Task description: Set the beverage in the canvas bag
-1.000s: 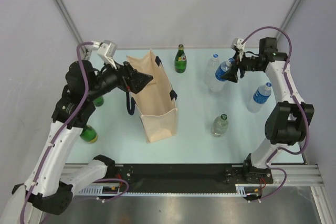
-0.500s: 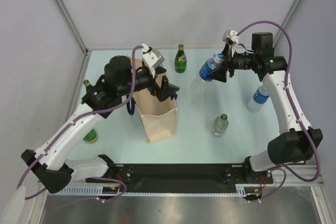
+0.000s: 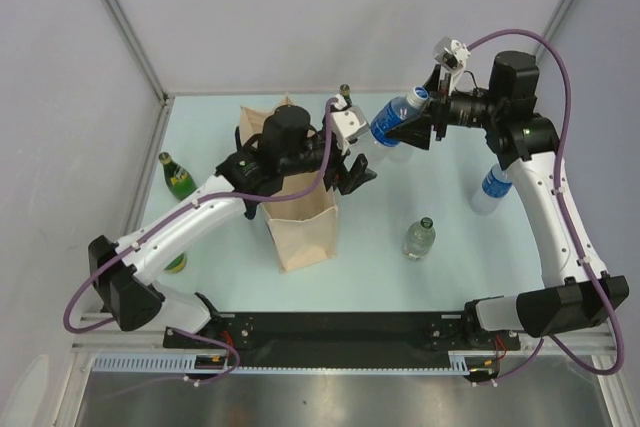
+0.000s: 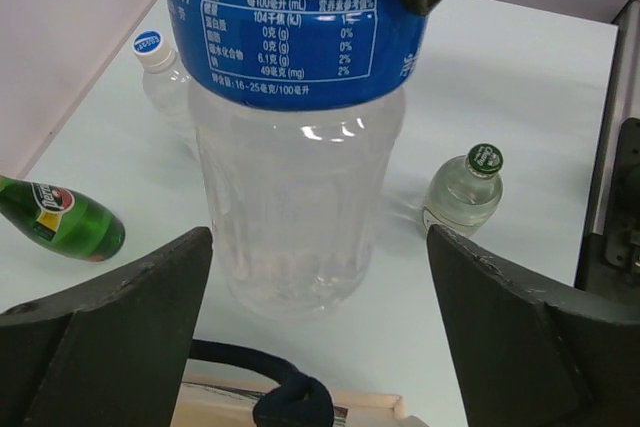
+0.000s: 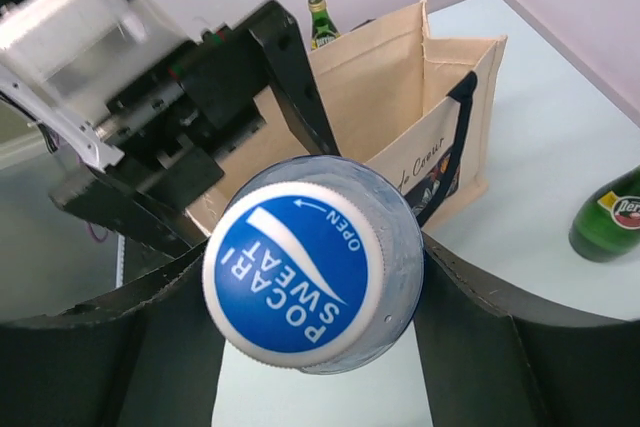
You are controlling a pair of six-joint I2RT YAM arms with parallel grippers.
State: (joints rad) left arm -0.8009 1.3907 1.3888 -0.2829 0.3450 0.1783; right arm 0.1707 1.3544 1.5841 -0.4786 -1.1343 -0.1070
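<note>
The canvas bag point(image 3: 300, 222) stands upright and open, beige with navy handles; it also shows in the right wrist view point(image 5: 410, 107). My right gripper point(image 3: 418, 127) is shut on a clear Pocari Sweat bottle point(image 3: 393, 122) with a blue label, held in the air right of and beyond the bag. Its blue and white cap point(image 5: 295, 287) faces the right wrist camera, between the fingers of the right gripper point(image 5: 320, 342). My left gripper point(image 3: 357, 172) is open and empty just right of the bag. In the left wrist view the left gripper point(image 4: 315, 347) faces the held bottle point(image 4: 300, 177), above a navy handle point(image 4: 290, 402).
A small clear bottle with a green cap point(image 3: 420, 237) stands right of the bag. A blue-labelled water bottle point(image 3: 492, 187) stands far right. Green bottles stand at the left point(image 3: 180, 177), the near left point(image 3: 176, 263) and the back point(image 3: 344, 95). Another clear bottle point(image 4: 160, 67) stands behind the held one.
My left arm has swung right across the bag, its gripper now past the far right corner. My right gripper has carried the bottle left toward the bag.
</note>
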